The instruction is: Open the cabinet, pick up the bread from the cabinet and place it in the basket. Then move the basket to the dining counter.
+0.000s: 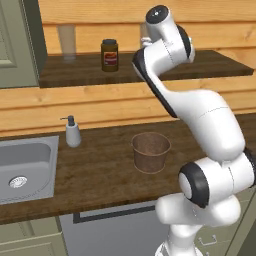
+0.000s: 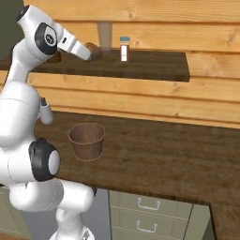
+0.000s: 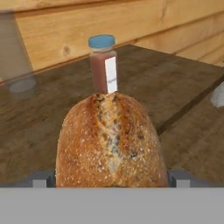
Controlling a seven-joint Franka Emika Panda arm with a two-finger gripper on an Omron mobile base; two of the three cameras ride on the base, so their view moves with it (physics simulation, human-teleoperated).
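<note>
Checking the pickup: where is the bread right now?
The bread fills the hand view's lower centre between the fingers, on the cabinet shelf, in front of a blue-capped bottle.

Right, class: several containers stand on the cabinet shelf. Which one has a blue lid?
The small bottle with the white label, standing behind the bread. The dark jar has a dark lid, and the clear glass has none.
</note>
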